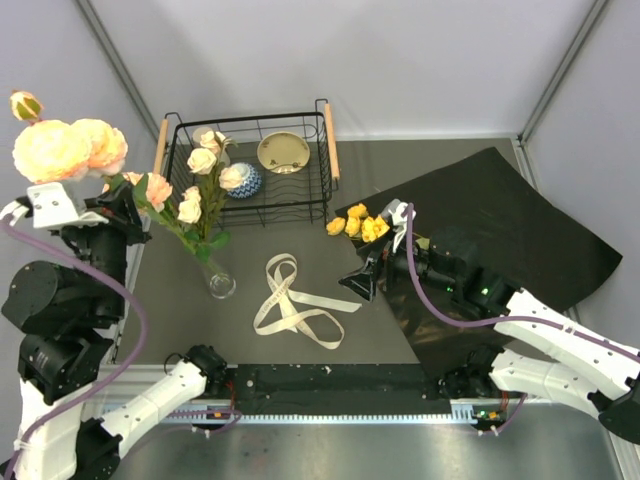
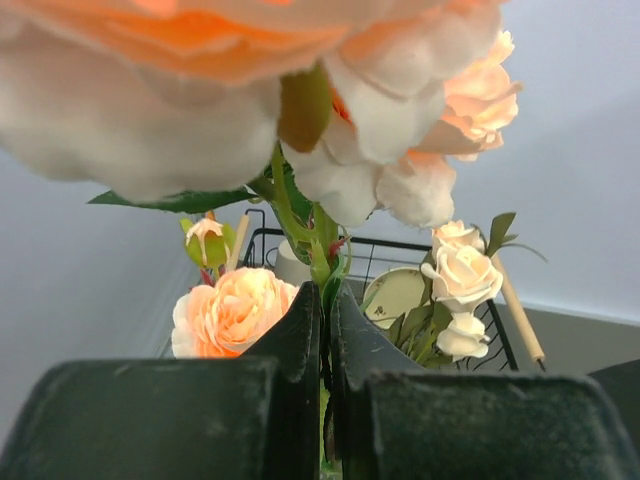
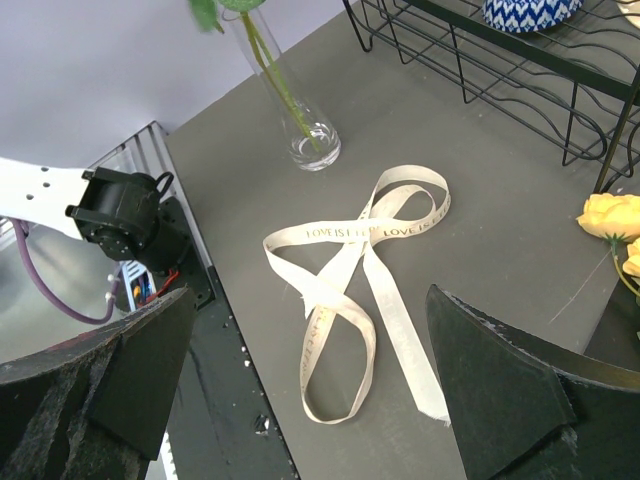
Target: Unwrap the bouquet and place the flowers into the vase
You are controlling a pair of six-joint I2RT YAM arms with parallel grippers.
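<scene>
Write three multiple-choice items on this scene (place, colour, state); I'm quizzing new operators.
1. The ribbon lies: A on the floor; B loose on the table; C tied round stems.
2. The roses on the black paper are: A yellow; B red; C blue.
3. The left end effector is: A open, empty; B shut on a rose stem; C out of view.
B: it sprawls beside the vase. A: yellow blooms show there. B: its fingers pinch a green stem.

I see open mat (image 1: 170,305) around the ribbon (image 1: 297,300) at frame centre. The wire basket (image 1: 290,205) blocks above it, and the flower-filled vase (image 1: 220,285) stands left.
</scene>
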